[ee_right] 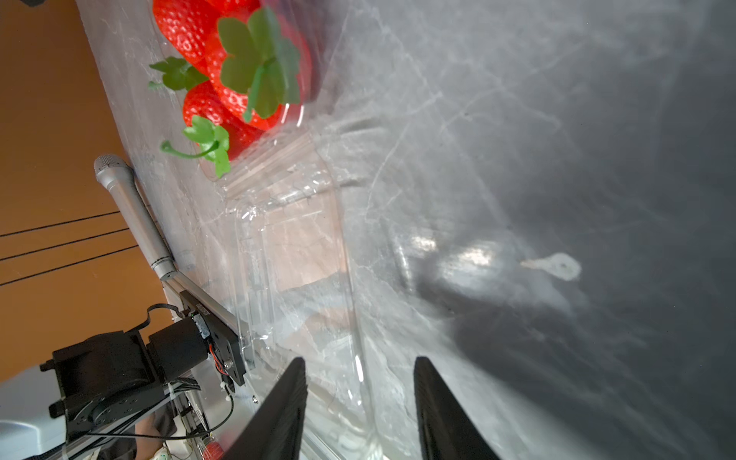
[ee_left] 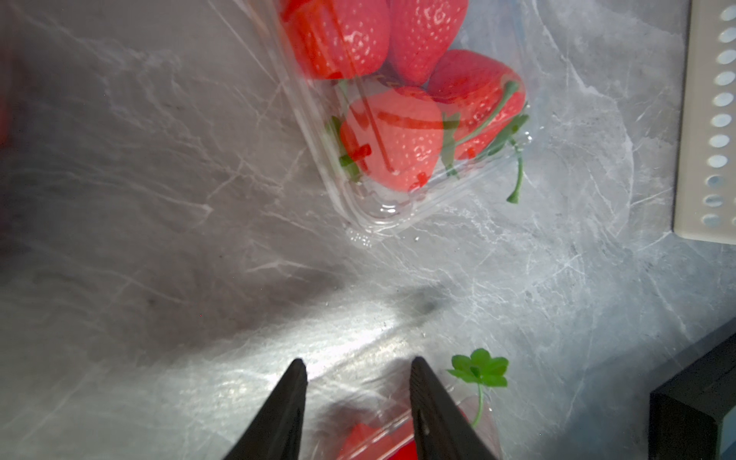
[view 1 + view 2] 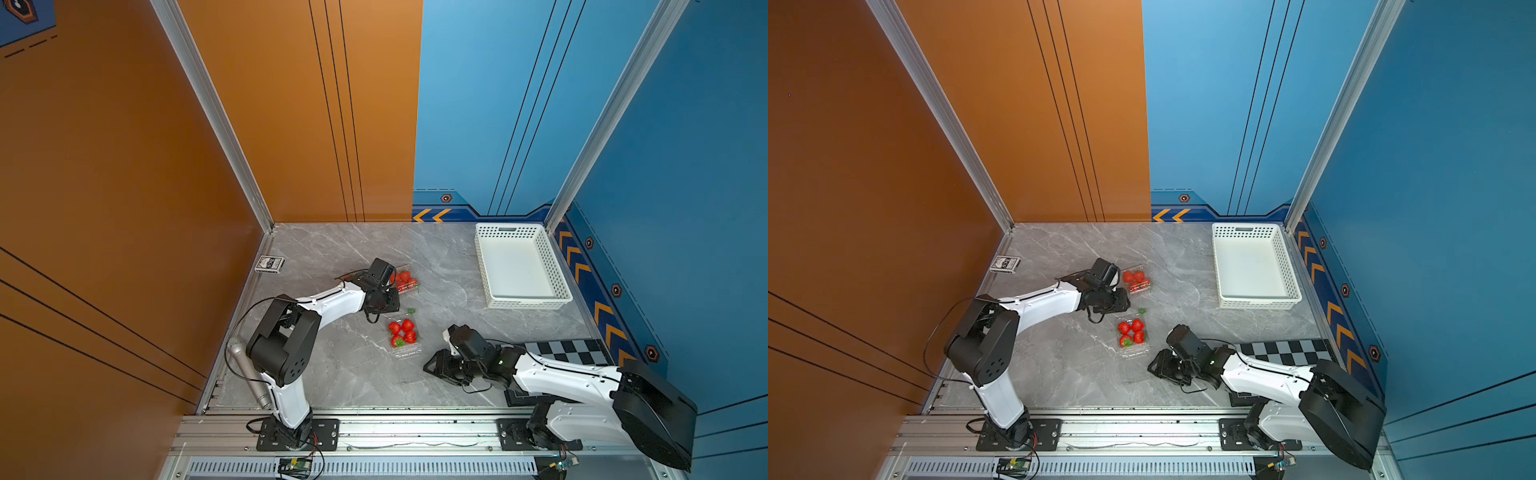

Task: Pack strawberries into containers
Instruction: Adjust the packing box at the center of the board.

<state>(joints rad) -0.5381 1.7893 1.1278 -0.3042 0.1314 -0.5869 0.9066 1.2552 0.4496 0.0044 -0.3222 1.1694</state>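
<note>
Nearest me, the right gripper [image 1: 360, 358] sits low over the grey marble table [image 3: 353, 374], front right. Its fingers are parted by a medium gap, with nothing clamped that I can see. In its wrist view the flat clear lid of the near container [image 3: 409, 354] runs up into that gap. Touching or not, I can't tell. A microphone [image 3: 249, 374] lies along the table's front left edge. A checkerboard mat [image 3: 561, 351] is partly under the right arm.

Next out, the near container is open, lid folded flat toward me. Its tray holds the near strawberries [image 3: 407, 325], four or five in both top views, with green caps showing on some. Just past it a loose green cap [image 3: 411, 311] lies on bare table.

The left gripper [image 2: 357, 360] hovers above the strip between the two containers, just beside that loose cap. Its fingers are partly apart and hold nothing. Through the gap I see table and the near container's edge below.

Further back is the far container [image 3: 409, 286]. Its lid looks down over the far strawberries [image 3: 405, 276], four visible in the left wrist view.

Farthest, a white perforated basket [image 3: 521, 266] sits in the back right corner, well apart from the berries. A card box [image 3: 269, 263] lies at back left.
</note>
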